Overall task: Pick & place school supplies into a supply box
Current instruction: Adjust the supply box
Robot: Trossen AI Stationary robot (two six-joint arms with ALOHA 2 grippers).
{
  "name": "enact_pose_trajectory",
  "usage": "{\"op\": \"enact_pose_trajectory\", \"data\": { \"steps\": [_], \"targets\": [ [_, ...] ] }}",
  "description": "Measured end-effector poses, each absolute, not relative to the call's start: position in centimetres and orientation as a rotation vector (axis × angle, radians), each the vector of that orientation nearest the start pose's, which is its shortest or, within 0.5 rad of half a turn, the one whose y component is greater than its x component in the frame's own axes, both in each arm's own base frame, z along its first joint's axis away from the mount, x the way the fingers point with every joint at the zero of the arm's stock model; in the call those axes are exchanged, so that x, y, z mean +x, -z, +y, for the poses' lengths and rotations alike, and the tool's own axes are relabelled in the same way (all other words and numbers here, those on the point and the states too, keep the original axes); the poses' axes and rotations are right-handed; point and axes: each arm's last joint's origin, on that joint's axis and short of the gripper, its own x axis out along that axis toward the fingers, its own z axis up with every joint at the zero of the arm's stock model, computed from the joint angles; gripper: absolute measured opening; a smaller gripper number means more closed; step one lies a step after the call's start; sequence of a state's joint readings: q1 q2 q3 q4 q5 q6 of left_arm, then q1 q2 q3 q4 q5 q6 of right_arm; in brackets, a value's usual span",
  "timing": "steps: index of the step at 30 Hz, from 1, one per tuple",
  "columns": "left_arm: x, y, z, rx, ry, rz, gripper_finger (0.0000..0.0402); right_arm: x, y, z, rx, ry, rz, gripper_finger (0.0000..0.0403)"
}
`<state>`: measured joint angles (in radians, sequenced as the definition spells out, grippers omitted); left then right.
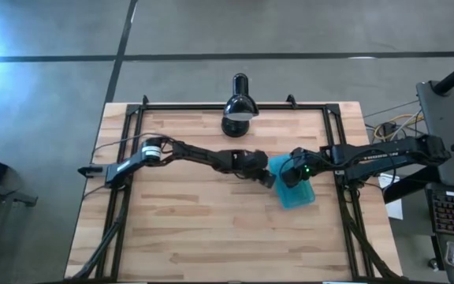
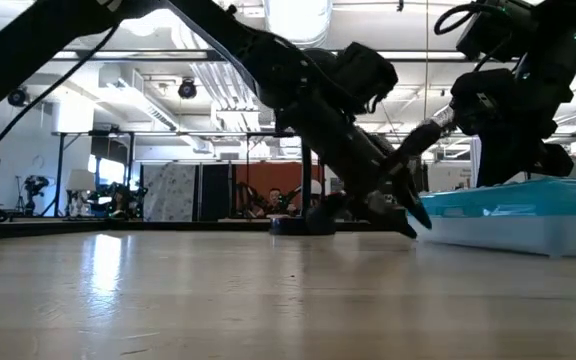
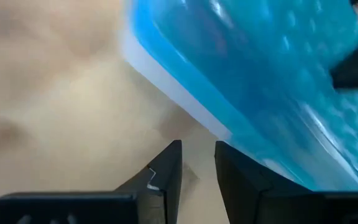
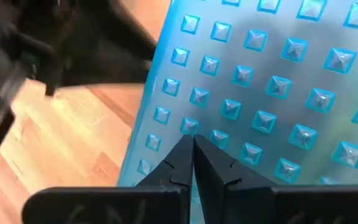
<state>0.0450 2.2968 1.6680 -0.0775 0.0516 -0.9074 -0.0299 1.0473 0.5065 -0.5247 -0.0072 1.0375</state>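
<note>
The supply box (image 1: 299, 196) lies flat on the table right of centre, its teal studded lid (image 4: 272, 93) down over the clear tray (image 2: 528, 232). My left gripper (image 3: 197, 163) slants down at the box's left end, open by a narrow gap with only bare wood between its fingers. My right gripper (image 4: 192, 149) is shut, its tips pointing down at the lid near the box's far left part (image 1: 290, 175). No school supplies show in any view. My left gripper has one finger (image 3: 247, 180) right beside the box's lower edge (image 3: 229, 134); I cannot tell whether it touches. My right gripper points its shut fingertips (image 4: 185, 146) down at the lid (image 4: 219, 137); the fingers hide the spot, so I cannot tell whether they touch.
A black desk lamp (image 1: 239, 106) stands at the table's far edge, centre. A black rail frame (image 1: 132, 134) runs along the table's sides and back. Bare wood (image 1: 211, 229) stretches across the near half and the left.
</note>
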Motion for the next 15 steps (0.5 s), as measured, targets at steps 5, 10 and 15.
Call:
{"op": "enact_pose_trajectory", "data": {
  "steps": [5, 10, 15],
  "targets": [
    [50.0, -15.5, 0.8, -0.86, -0.324, 0.615, 0.008, 17.5, -17.2, -0.5, 0.953, 0.572, 0.961, 0.0009],
    [50.3, -15.2, 1.6, -0.889, -0.318, 0.581, 0.008, 17.6, -17.2, -0.5, 0.962, 0.576, 0.941, 0.0009],
    [50.5, -14.2, 2.9, -0.918, -0.311, 0.592, 0.008, 17.7, -17.2, -0.5, 0.972, 0.586, 0.929, 0.0009]
  ]
}}
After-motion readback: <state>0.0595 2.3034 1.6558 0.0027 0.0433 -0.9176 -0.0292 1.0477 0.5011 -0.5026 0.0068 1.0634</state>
